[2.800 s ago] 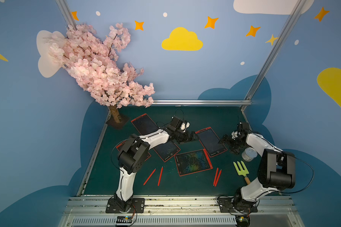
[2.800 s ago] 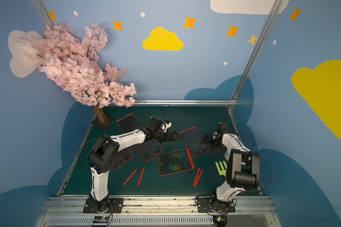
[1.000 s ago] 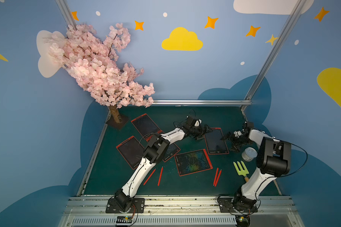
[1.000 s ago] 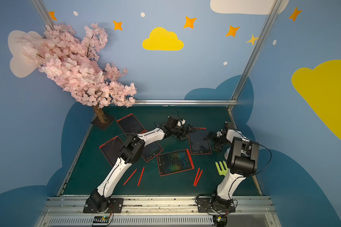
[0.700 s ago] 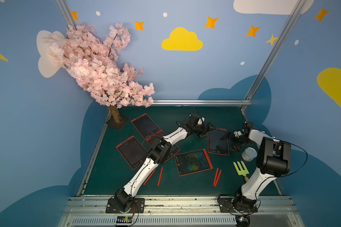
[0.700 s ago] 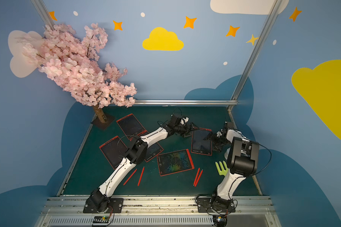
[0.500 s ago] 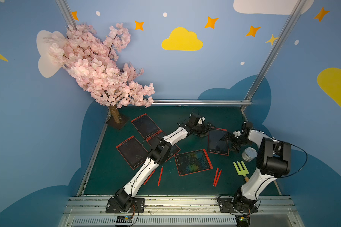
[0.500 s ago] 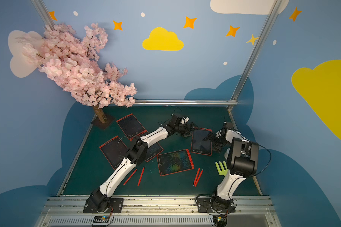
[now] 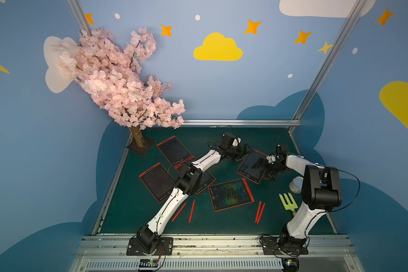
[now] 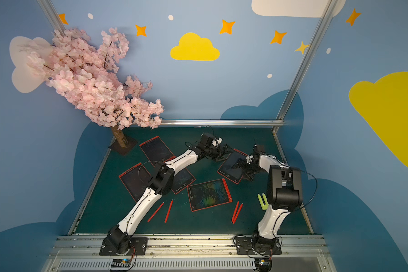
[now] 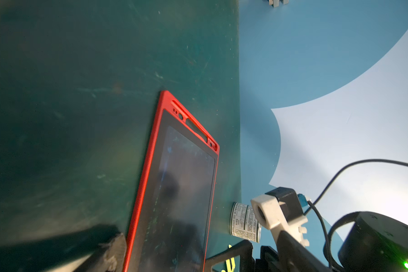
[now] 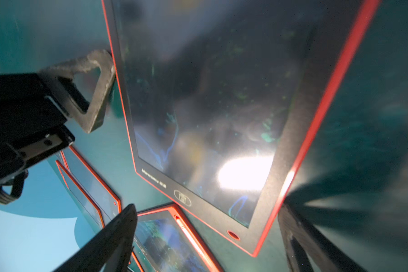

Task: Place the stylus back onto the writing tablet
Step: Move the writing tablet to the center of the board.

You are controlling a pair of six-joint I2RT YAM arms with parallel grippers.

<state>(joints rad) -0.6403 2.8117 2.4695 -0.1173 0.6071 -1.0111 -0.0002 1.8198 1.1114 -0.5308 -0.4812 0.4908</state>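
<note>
Several red styluses lie loose on the green mat's front: a pair (image 9: 258, 211) (image 10: 235, 212) and two more (image 9: 178, 212). A dark red-framed writing tablet (image 9: 251, 166) (image 10: 231, 167) (image 11: 181, 188) (image 12: 210, 106) lies at the right rear, between both grippers. My left gripper (image 9: 245, 151) (image 10: 224, 150) (image 11: 198, 260) is open at its far edge, one finger (image 12: 94, 94) against the frame. My right gripper (image 9: 262, 169) (image 10: 242, 170) (image 12: 205, 235) is open, straddling the tablet's near corner. Neither holds a stylus.
A colourful-screened tablet (image 9: 231, 195) lies mid-front, with three more tablets (image 9: 173, 148) to the left. A small tin (image 9: 296, 184) (image 11: 245, 222) and a green toy fork (image 9: 289, 202) sit by the right arm. A blossom tree (image 9: 118, 80) stands at the back left corner.
My left arm has stretched out to the right, and the dark tablet has slid and turned toward the right gripper. In the last half second my right gripper has moved left and the tablet has turned further.
</note>
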